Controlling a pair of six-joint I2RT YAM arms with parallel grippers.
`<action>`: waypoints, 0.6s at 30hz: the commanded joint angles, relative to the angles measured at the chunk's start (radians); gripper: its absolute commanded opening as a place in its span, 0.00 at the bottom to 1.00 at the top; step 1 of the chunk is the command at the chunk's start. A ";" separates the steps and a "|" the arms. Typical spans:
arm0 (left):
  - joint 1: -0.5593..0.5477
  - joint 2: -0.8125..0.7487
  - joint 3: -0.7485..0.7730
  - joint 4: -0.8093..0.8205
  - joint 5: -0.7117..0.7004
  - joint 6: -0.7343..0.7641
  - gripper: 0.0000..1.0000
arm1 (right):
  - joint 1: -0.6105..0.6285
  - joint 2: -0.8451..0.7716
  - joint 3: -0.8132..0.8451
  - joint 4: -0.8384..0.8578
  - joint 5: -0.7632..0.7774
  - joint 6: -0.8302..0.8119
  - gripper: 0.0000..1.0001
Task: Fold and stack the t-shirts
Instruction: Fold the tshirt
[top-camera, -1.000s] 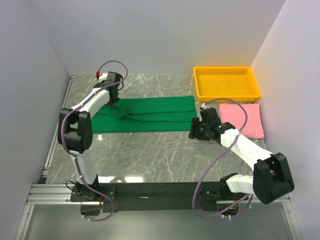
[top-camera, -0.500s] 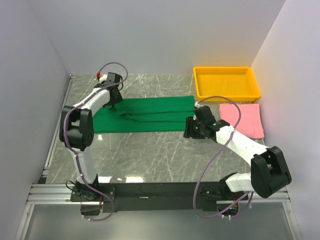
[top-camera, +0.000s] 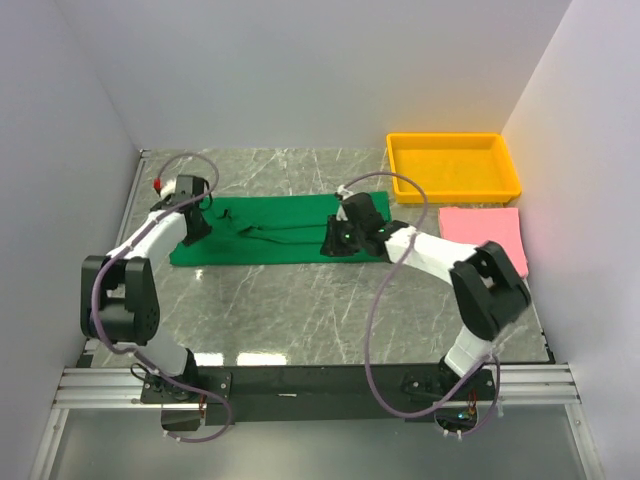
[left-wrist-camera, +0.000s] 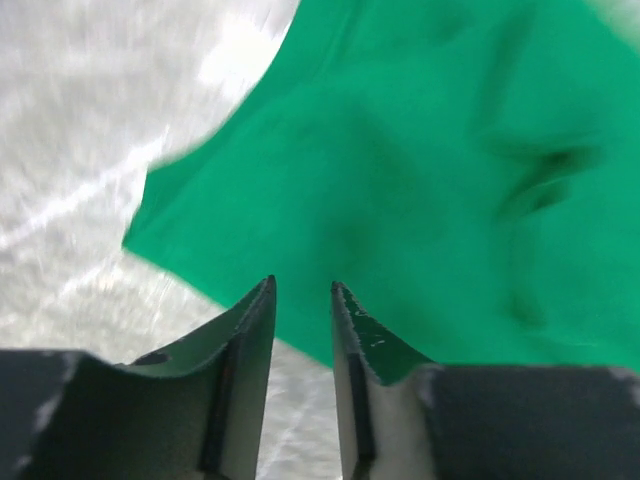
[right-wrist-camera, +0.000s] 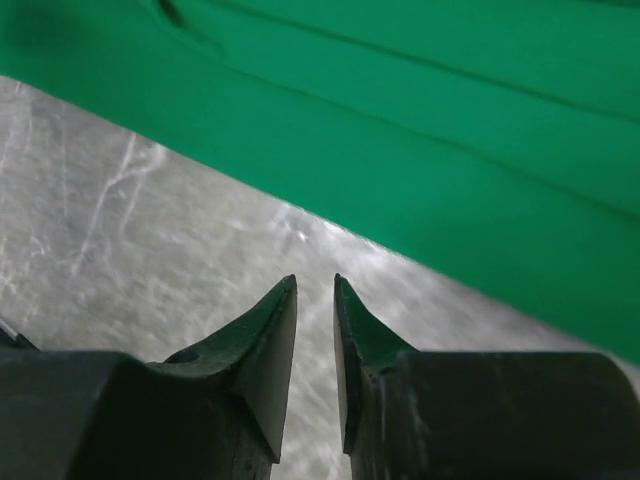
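Green t-shirt (top-camera: 265, 232) lies spread on the desk (top-camera: 300, 310), left of the yellow tray (top-camera: 455, 192). The folded pink t-shirt (top-camera: 482, 235) sits just on the tray's near side. The left claw (top-camera: 190, 228) is at the green end farthest from the tray, and the right claw (top-camera: 335, 245) at the end nearer it.

From the left wrist, the left claw (left-wrist-camera: 302, 295) is narrow and empty above blurred green cloth.

From the right wrist, the right claw (right-wrist-camera: 315, 290) is narrow and empty over bare desk, just beside the green edge.

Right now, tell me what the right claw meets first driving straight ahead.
Probably the green t-shirt, just inside its near edge; the right claw points at that strip. Depth is unclear, so it could clip the hem.
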 joint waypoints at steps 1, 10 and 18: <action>0.012 0.039 -0.033 0.025 0.025 -0.019 0.32 | 0.016 0.089 0.087 0.119 -0.048 0.026 0.28; 0.035 0.145 -0.013 -0.018 -0.065 -0.003 0.29 | 0.016 0.328 0.245 0.150 -0.060 0.045 0.26; 0.035 0.165 -0.014 -0.035 -0.134 0.015 0.28 | -0.027 0.434 0.365 0.089 -0.028 0.012 0.26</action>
